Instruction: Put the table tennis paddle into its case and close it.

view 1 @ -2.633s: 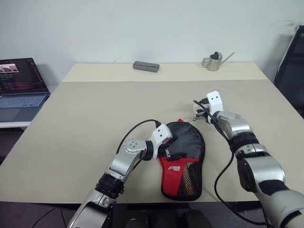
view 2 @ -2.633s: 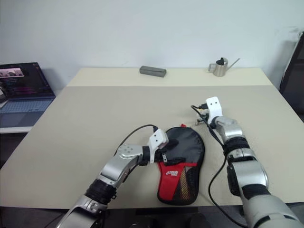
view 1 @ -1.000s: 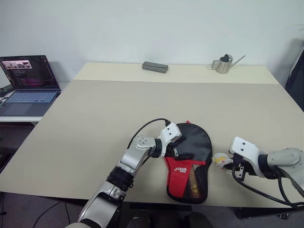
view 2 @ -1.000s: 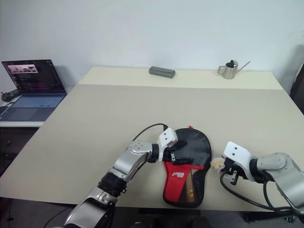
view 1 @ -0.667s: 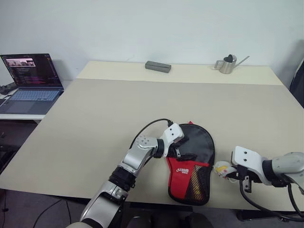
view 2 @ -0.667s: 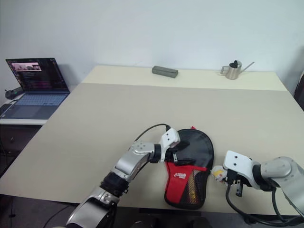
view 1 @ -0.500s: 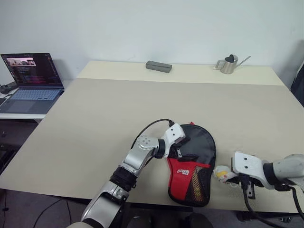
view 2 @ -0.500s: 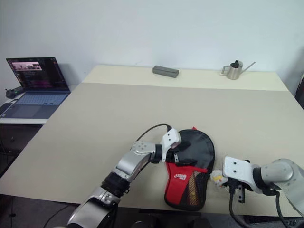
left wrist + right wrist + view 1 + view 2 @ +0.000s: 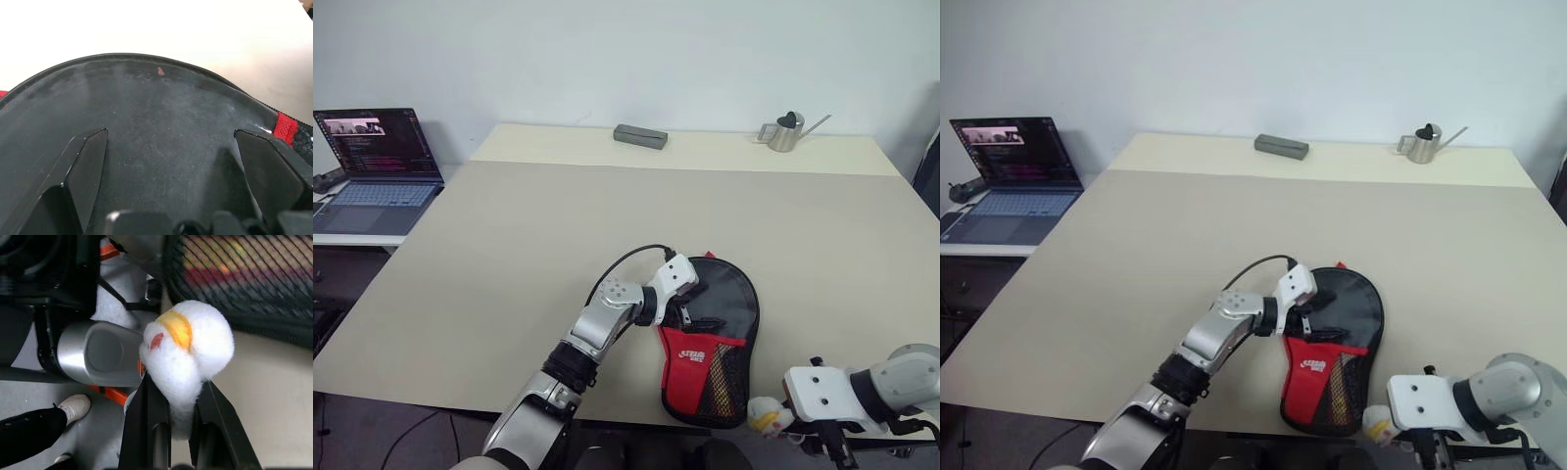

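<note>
Case [image 9: 710,338], a paddle-shaped black fabric pouch with a red and mesh panel at its near end, is seen lying flat on the near part of the desk [image 9: 509,245], its round end toward the far side. Going from left to right, the left gripper [image 9: 690,302] is found at the case's left edge with its fingers [image 9: 83,166] spread wide and laid over the black round panel, so the case appears pinned down rather than pinched. The paddle itself is not plainly made out; red and yellow shapes behind the mesh in the right wrist view suggest it is inside, though that cannot be confirmed. Further right, at the near edge of the desk just beside the case's near right corner, the small white-yellow duck charm [image 9: 188,350] is pinched between the pressed-together fingers [image 9: 146,426] of the right gripper [image 9: 781,419]. The case is judged to be light and limp, likely to bunch or slide if the zipper is pulled without a hold-down, so pressure on the flat panel is well placed. The charm is judged soft and compressible, a fair handle for the zipper, though it could slip out or its small link could strain under a hard pull; a steady pull along the seam would be called for.
</note>
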{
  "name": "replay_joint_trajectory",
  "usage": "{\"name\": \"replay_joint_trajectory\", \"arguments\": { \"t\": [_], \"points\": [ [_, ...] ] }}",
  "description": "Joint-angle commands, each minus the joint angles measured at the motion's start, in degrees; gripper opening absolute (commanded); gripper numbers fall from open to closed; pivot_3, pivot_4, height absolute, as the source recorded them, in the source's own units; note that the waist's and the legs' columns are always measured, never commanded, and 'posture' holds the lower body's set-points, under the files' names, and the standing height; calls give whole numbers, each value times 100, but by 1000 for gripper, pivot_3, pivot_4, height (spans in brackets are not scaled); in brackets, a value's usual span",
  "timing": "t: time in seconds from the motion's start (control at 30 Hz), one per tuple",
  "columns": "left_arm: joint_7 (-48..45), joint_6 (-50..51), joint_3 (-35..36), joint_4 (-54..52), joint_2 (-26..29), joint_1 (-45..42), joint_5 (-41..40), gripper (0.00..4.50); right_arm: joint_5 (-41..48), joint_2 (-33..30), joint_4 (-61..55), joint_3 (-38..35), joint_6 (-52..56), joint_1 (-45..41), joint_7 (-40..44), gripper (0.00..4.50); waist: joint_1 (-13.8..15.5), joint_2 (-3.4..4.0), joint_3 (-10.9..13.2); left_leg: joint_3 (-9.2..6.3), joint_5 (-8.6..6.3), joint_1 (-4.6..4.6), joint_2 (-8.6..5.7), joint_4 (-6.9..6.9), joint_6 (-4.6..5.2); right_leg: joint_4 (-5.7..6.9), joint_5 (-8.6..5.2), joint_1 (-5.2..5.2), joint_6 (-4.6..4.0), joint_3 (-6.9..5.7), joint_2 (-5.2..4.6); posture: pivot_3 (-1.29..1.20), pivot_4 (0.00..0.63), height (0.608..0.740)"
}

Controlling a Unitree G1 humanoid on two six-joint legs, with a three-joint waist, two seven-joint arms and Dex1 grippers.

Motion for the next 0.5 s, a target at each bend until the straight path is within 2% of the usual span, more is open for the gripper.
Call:
{"name": "replay_joint_trajectory", "arguments": {
  "t": [0.03, 0.3, 0.5],
  "points": [
    [10, 139, -166, 224, -79, 59, 87, 4500, 4, 0, -434, 251, -48, -92, 131, 64, 0, -1, -1, 0, 0, 0, 0, 0, 0, 0, 0, 0, 0, 0, 0, 0, 150, 740],
    [-1, 129, -168, 275, -120, 25, 95, 4500, -51, -7, -894, 466, 84, -195, 120, 63, -1, -1, -1, -1, 0, 0, 0, -1, 0, 0, 0, 0, 0, 0, 0, 0, 150, 740],
    [-8, 100, -176, 337, -134, -18, 102, 4500, -177, 345, -720, 674, 394, -611, -177, 62, -9, -5, -3, -1, 0, 3, 2, 0, 0, 1, 0, 0, -1, 2, 0, 0, 150, 740]
  ]
}}
